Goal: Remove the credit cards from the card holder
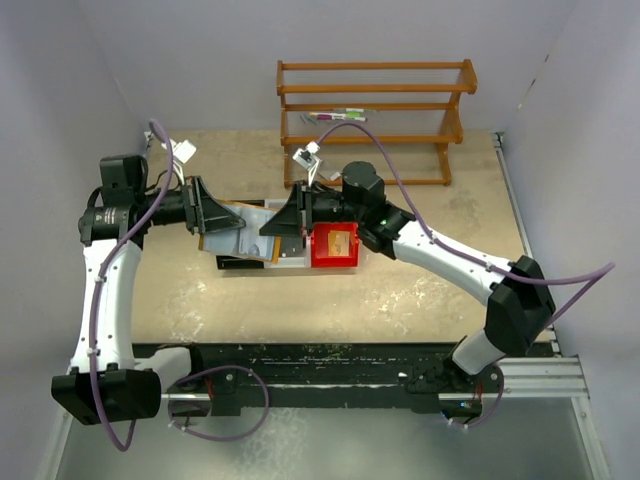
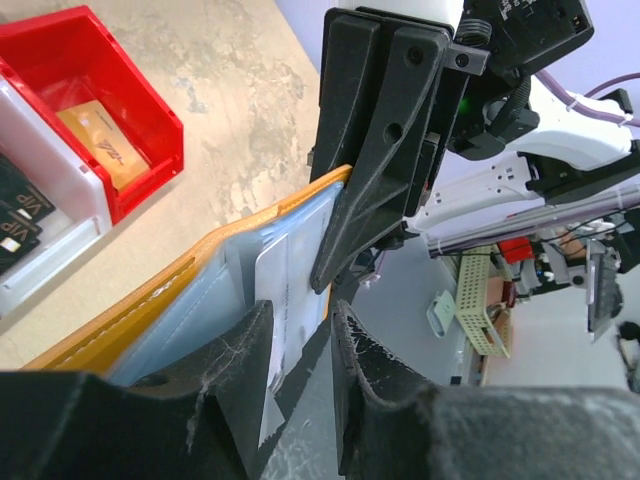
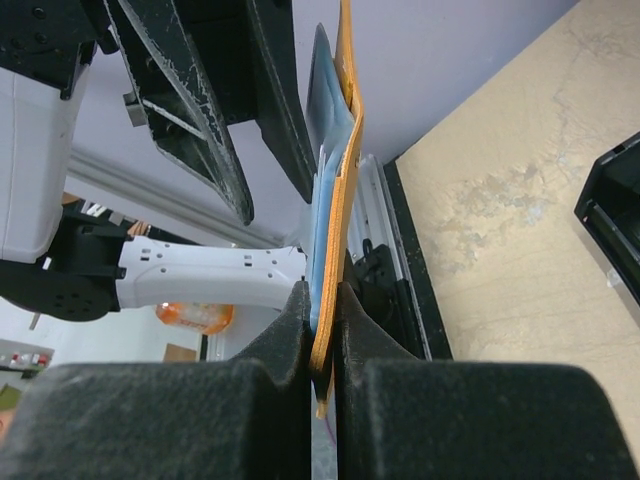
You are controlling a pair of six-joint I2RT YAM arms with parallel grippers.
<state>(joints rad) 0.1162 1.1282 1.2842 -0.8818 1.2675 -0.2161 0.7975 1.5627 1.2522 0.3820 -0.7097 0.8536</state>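
Beige tabletop (image 1: 400, 300) lies below; at frame centre the card holder (image 3: 345, 150) is held open above it. Clamped tight on its orange edge is the right gripper (image 3: 322, 320); the left gripper (image 2: 295, 370) is closing on a pale credit card (image 2: 285, 285) in its pocket. At upper centre stands a wooden rack (image 1: 375, 90).

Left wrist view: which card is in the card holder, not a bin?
The pale card, at the left gripper inside the card holder. The tan card lies in the red bin, the dark VIP cards in the white bin.
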